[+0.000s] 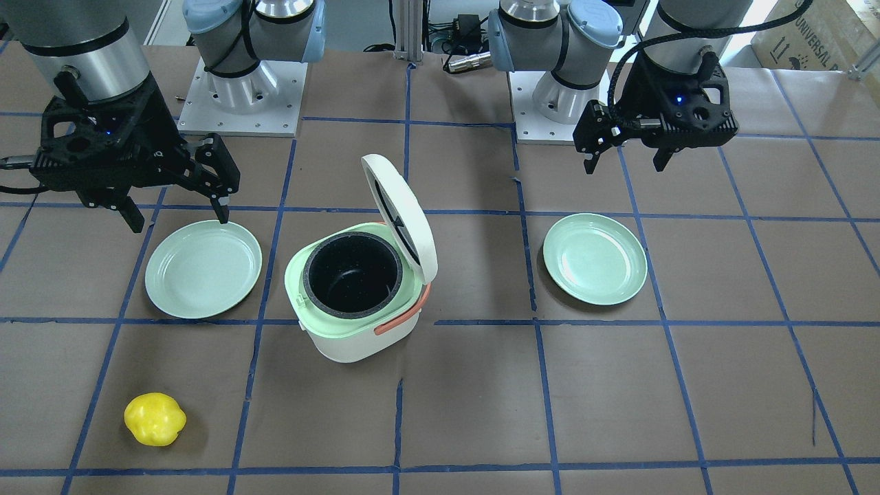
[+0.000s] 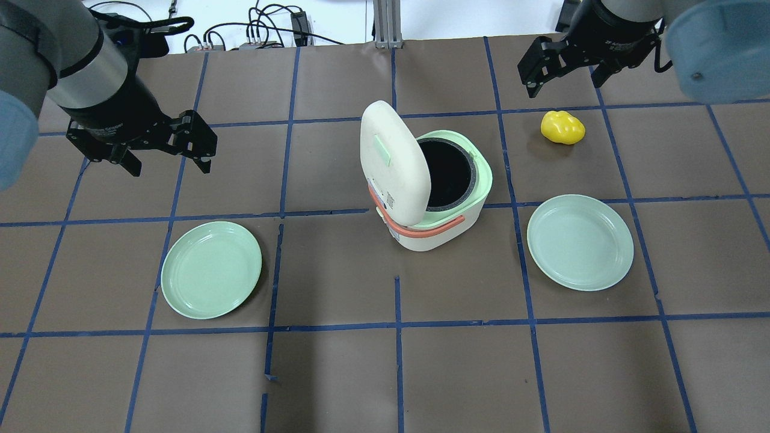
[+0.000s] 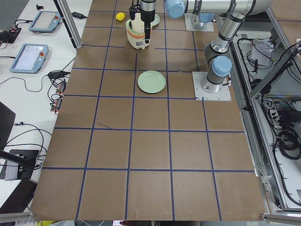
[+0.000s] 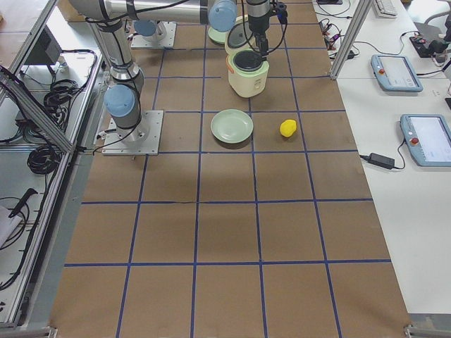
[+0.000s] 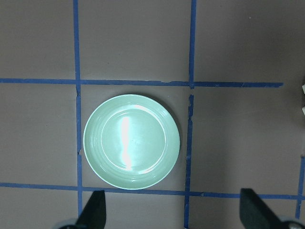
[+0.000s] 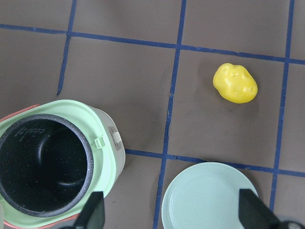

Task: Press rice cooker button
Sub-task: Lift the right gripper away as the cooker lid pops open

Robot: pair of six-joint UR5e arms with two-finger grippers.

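A brown paper-covered table [image 2: 337, 373], gridded with blue tape, fills the scene; clock directions are from the overhead view, with the robot at 6.

A white and mint rice cooker [image 2: 442, 231] sits near the centre. Its lid [image 2: 394, 159] is tipped up on its hinge, exposing the empty black pot [image 2: 448, 174]. The open lid suggests its release has already been pressed.

From the cooker, one pale green plate [image 2: 210, 269] lies at 8 o'clock and a second plate [image 2: 580, 242] at 4, both bare. A yellow toy pepper [image 2: 562, 127] rests at 2 o'clock.

The left gripper [image 2: 168, 165] hangs at 9 o'clock, jaws spread and empty, well apart from the cooker. The right gripper [image 2: 565, 84], between 1 and 2 o'clock, is likewise spread and empty.

The right wrist camera looks down on the cooker's rim, where a small green latch [image 6: 99, 141] and white tab [image 6: 116, 138] sit (probably the button). I would judge that arm better placed to reach them.
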